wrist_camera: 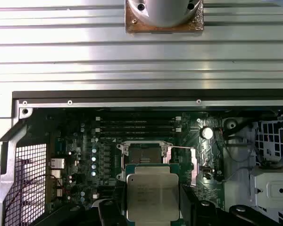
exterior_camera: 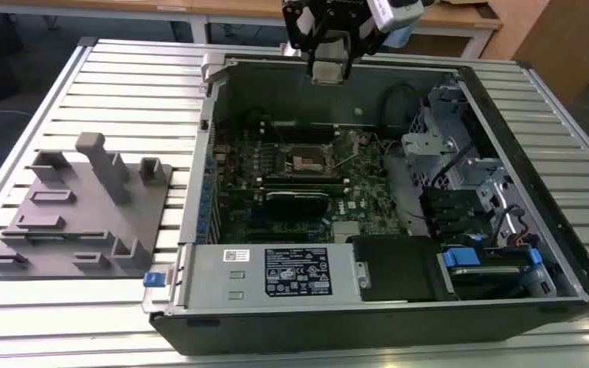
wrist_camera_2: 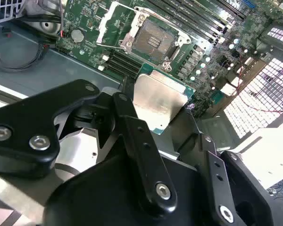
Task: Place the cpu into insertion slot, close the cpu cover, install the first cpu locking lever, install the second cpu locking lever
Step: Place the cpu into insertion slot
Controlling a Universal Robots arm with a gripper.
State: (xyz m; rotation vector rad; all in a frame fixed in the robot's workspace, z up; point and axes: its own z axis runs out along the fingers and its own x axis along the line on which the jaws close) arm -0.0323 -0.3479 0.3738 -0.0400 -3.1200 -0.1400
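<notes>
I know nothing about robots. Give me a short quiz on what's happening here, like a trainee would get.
1. True or false: the cpu already sits in the insertion slot.
2. What do the jaws hold? A) the cpu B) a memory stick C) a cable
3. Fill in: in the exterior view, the grey fixture block lies on the slatted table on the ____ of the computer case.

Key:
1. False. The slot is empty, and the cpu is in the jaws above the case.
2. A.
3. The exterior view's left.
</notes>
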